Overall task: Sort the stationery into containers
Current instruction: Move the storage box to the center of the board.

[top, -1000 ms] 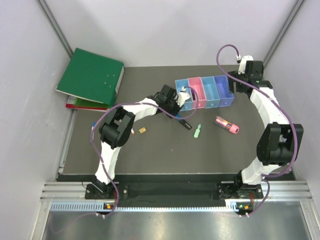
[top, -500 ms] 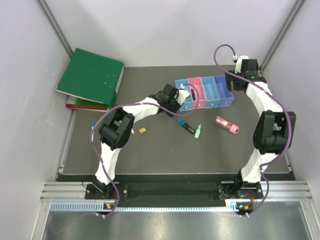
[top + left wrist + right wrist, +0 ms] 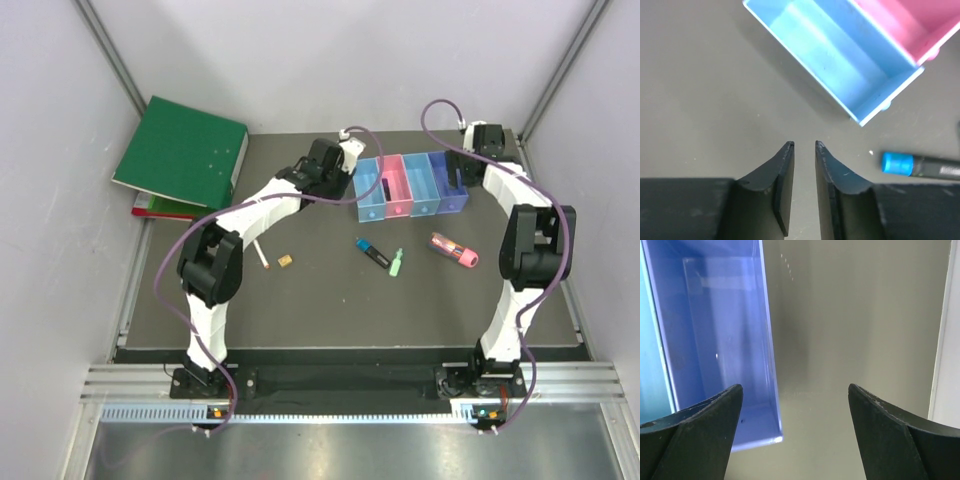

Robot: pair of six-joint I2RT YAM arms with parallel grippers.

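The four joined bins stand at the back: light blue (image 3: 370,192), pink (image 3: 397,186), light blue (image 3: 421,184) and purple (image 3: 447,180). A black-blue marker (image 3: 372,252), a small green piece (image 3: 396,262) and a pink-red tube (image 3: 454,250) lie in front of them. A thin pinkish stick (image 3: 260,254) and a tiny orange piece (image 3: 285,261) lie further left. The blue-capped white pen is out of view. My left gripper (image 3: 345,172) hovers just left of the first bin (image 3: 840,55), nearly shut and empty (image 3: 804,145), with the marker (image 3: 920,166) to its right. My right gripper (image 3: 462,168) is wide open and empty (image 3: 795,390) beside the purple bin (image 3: 715,340).
A large green binder (image 3: 180,155) lies on a red and white one (image 3: 165,207) at the back left. A small dark mark (image 3: 385,187) shows at the wall between the first two bins. A white wall (image 3: 947,340) runs close on the right.
My left gripper has pulled back from the front of the bins to their back left corner. My right gripper has moved lower beside the purple bin.
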